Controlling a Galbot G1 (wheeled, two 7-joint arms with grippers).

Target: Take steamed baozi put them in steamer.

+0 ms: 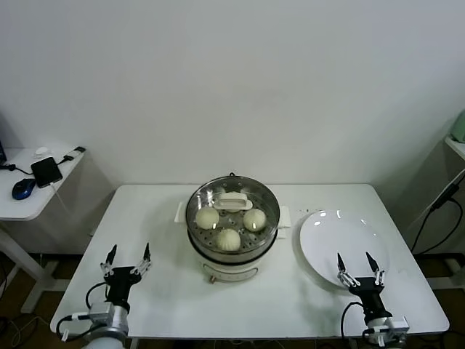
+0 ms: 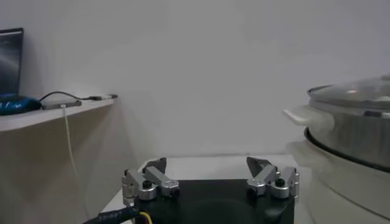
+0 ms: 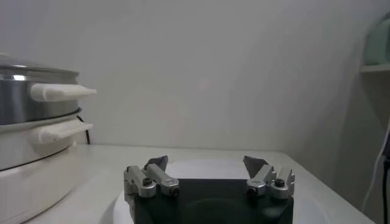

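Left gripper [image 1: 128, 256], right gripper [image 1: 359, 265]: black bodies, silver knuckles, dark pointed fingers [image 2: 156, 164], black cables

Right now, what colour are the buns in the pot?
Cream-white baozi, seen best in the head view.

Left gripper [image 1: 128, 256] raised at near left, jaws spread; right gripper [image 1: 360, 265] near right, jaws spread.

— Where are the buns?
— Three steamed baozi [image 1: 228, 238] show in the steamer [image 1: 232, 256], under its glass lid [image 1: 232, 201].
— The arms?
— Left gripper [image 1: 128, 256] raised at the table's [image 1: 160, 305] near left, fingers spread; right gripper [image 1: 359, 265] likewise spread, over the white plate's [image 1: 341, 236] near edge.
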